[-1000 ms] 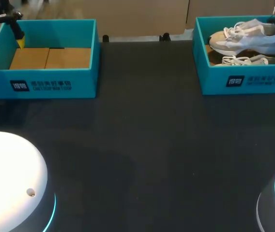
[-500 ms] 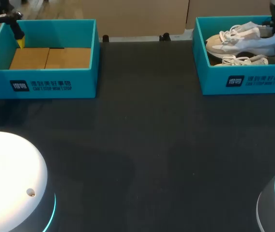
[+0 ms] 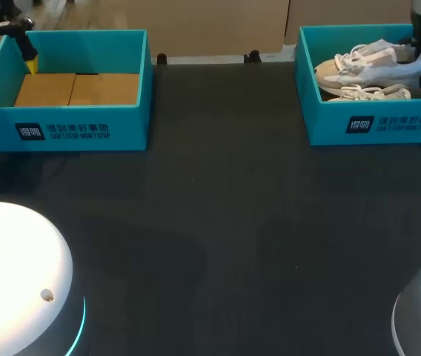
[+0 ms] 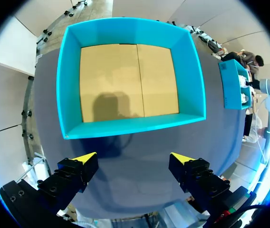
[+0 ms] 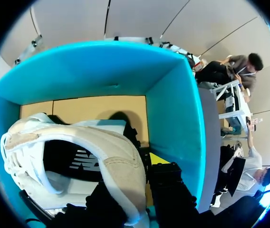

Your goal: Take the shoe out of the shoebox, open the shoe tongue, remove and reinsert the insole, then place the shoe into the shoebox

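Shoe (image 3: 370,63) is located inside the right shoebox (image 3: 373,127), above a second shoe (image 3: 377,93). Its heel is clamped by the right hand (image 5: 131,186), a grip judged to leave the tongue accessible. The left hand (image 4: 132,164) is held apart over the empty shoebox (image 4: 125,126).

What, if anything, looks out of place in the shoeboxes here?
Nothing is spilled or damaged. In the right shoebox, the shoe held at its heel by the right gripper sits tilted across a second shoe rather than flat beside it.
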`<control>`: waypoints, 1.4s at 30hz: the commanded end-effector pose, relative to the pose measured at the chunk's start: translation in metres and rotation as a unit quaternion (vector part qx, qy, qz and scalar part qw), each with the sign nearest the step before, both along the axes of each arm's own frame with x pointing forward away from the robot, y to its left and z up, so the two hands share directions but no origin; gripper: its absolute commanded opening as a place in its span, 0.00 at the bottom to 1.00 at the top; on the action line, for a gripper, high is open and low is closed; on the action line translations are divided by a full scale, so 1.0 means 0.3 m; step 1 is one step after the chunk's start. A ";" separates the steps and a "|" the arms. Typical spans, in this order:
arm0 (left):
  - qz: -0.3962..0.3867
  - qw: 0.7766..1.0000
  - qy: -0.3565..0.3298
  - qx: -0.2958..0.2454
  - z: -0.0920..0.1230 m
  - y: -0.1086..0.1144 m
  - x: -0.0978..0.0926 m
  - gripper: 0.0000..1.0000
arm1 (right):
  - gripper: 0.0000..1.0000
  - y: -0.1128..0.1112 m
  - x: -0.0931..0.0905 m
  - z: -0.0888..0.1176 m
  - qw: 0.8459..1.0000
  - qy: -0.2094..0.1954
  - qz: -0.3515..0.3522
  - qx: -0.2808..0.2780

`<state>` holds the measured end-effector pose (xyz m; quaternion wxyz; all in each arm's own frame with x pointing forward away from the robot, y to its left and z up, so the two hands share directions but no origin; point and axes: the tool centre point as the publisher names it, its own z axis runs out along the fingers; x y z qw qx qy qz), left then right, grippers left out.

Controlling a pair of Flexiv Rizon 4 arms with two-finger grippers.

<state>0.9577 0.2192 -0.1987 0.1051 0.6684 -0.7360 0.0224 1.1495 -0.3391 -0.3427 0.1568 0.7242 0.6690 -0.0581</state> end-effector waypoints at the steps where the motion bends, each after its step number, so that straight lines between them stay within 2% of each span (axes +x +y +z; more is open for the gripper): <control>1: 0.000 1.000 0.000 0.001 0.002 0.001 0.000 1.00 | 0.00 0.000 0.028 -0.018 1.000 0.007 -0.001 0.003; 21: 0.000 1.000 0.000 0.001 0.002 0.001 0.000 1.00 | 0.00 -0.024 0.056 -0.089 0.999 0.038 -0.013 0.022; 34: 0.000 1.000 0.000 0.001 0.002 0.001 0.000 1.00 | 0.00 -0.033 0.079 -0.071 0.999 0.036 -0.019 0.030; 42: 0.000 1.000 0.000 0.001 0.002 0.001 0.000 1.00 | 0.00 -0.026 0.075 -0.111 0.998 0.048 -0.017 0.033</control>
